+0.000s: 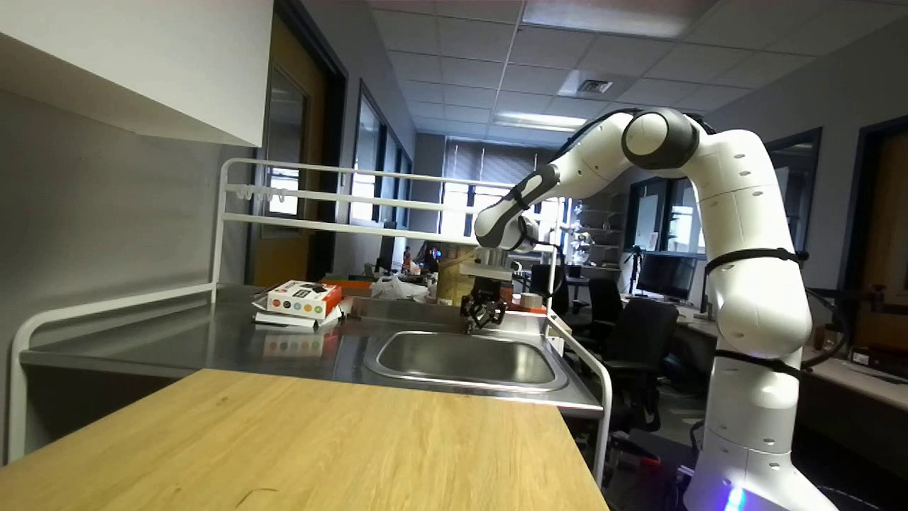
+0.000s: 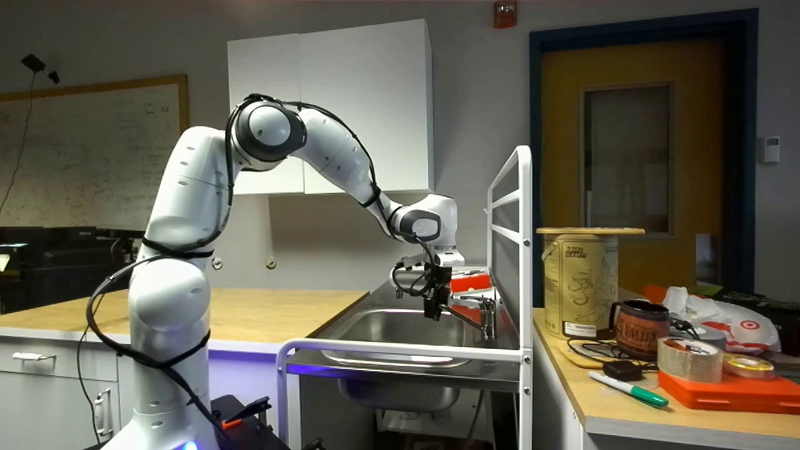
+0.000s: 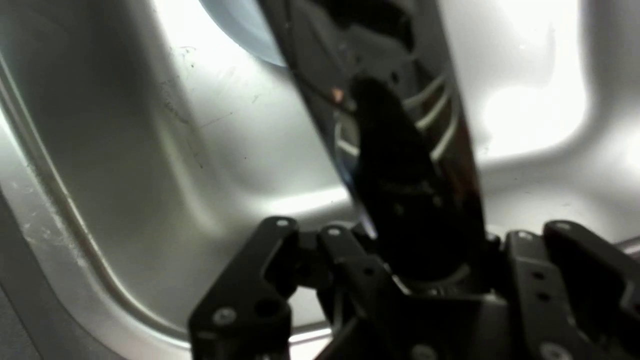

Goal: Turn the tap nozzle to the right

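The tap nozzle [image 2: 464, 317] is a slim metal tube. In an exterior view it slopes up from the tap body [image 2: 489, 319] to my gripper [image 2: 432, 311]. In the wrist view the shiny nozzle [image 3: 405, 150] runs from the top down between my gripper's fingers [image 3: 431, 237], its near end close to the palm. A finger lies on each side of it. The fingertips are dark and partly hidden, so I cannot tell whether they press on it. In an exterior view my gripper [image 1: 484, 316] hangs at the sink's back edge; the nozzle cannot be made out there.
The steel sink [image 1: 560, 380] lies below, its basin [image 3: 125, 200] under the nozzle. A white metal rack [image 2: 524, 281] stands behind the tap, and a white rail [image 2: 400, 350] runs along the sink's side. A box [image 1: 301, 298] lies on the counter. A mug [image 2: 640, 328] stands beyond the rack.
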You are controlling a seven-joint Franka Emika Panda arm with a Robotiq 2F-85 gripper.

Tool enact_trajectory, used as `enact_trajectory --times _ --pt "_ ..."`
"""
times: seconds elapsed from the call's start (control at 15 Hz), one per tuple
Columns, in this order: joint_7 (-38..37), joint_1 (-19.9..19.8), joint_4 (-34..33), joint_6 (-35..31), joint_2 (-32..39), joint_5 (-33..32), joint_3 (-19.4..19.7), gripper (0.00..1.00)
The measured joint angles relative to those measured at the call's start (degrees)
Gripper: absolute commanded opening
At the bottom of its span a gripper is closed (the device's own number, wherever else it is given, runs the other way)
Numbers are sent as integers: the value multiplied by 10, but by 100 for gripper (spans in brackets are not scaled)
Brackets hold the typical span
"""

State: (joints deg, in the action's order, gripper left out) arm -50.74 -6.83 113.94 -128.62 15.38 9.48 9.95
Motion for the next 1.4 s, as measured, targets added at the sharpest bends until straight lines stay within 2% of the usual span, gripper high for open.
enact_trajectory --times 0.07,0.47,0.67,1.4 --pt "1 0 0 0 0 0 0 32" --pt "-1 -2 19 2 -20 0 12 79" --pt "-3 -2 32 3 -36 0 17 99" --pt "-16 -5 74 22 -125 -11 12 100"
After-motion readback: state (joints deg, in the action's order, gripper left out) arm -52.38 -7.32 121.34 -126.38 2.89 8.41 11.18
